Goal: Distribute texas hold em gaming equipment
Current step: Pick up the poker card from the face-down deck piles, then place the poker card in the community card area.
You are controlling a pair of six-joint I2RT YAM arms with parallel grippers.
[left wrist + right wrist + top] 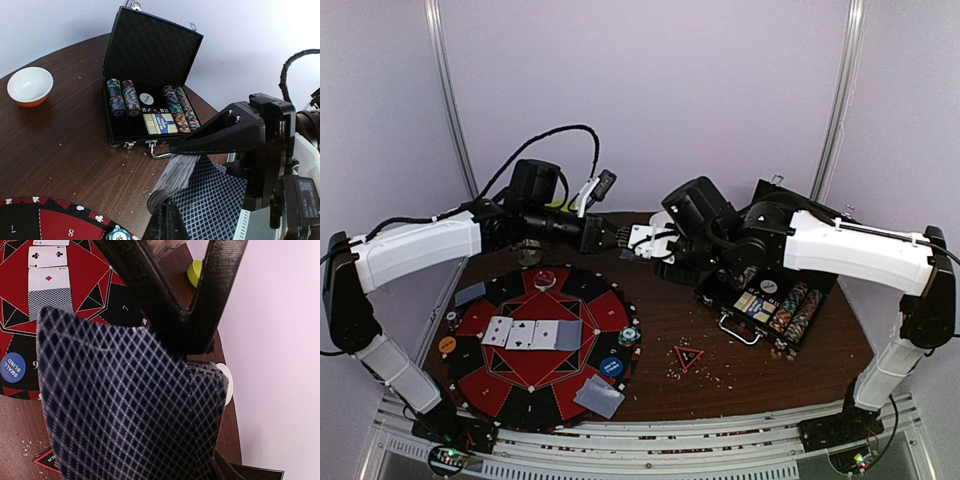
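Note:
My right gripper is shut on a deck of grey-blue-backed cards (175, 177), held in the air over the back of the table. My left gripper meets it there at the edge of the deck. On the red-black round mat (535, 385) lie three face-up cards and one face-down card in a row (530, 333). More face-down cards lie at its left (470, 293) and front (598, 397). A blue button (611, 367), an orange button (447, 345), a chip (629, 335) and a triangle marker (689, 356) lie nearby.
The open black chip case (770, 300) (150, 105) with rows of striped chips stands at the right. A white and orange bowl (30, 85) sits on the brown table. A yellow-green object (194, 272) is at the back. Crumbs are scattered on the wood near the marker.

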